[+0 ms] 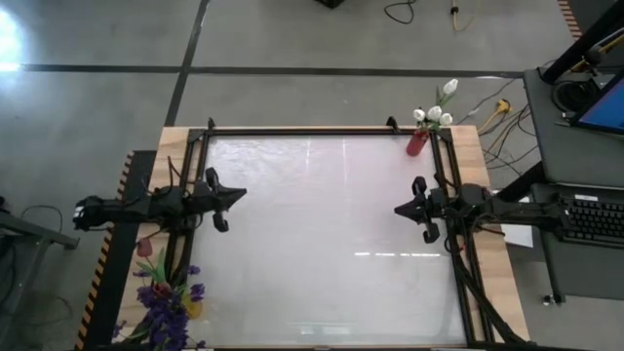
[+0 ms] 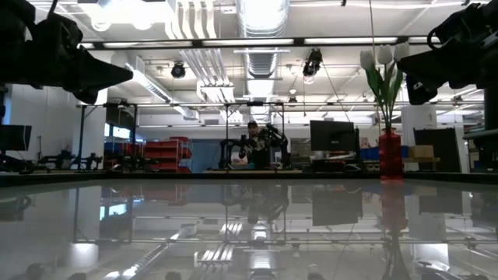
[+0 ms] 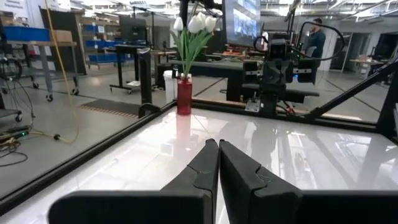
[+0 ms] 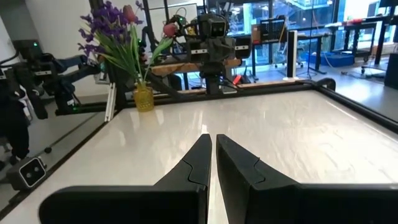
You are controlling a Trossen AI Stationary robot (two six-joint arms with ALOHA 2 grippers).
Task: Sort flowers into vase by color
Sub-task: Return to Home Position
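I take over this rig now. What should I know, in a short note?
Left tool: shut, empty, over the table's left side.
Right tool: shut, empty, over the right side.
White tulips: in the red vase, at a right-side corner.
Purple flowers and pink-red buds: in the yellow vase, at the opposite left-side corner.
Done: every flower in view is in a vase.
Left: seemingly nothing.

The right gripper [image 4: 211, 138] hangs above the white table [image 4: 280, 137], fingers pressed together. Across it, near the edge, a yellow vase [image 4: 143, 98] holds purple flowers [image 4: 109, 28] and pink-red buds [image 4: 169, 29].
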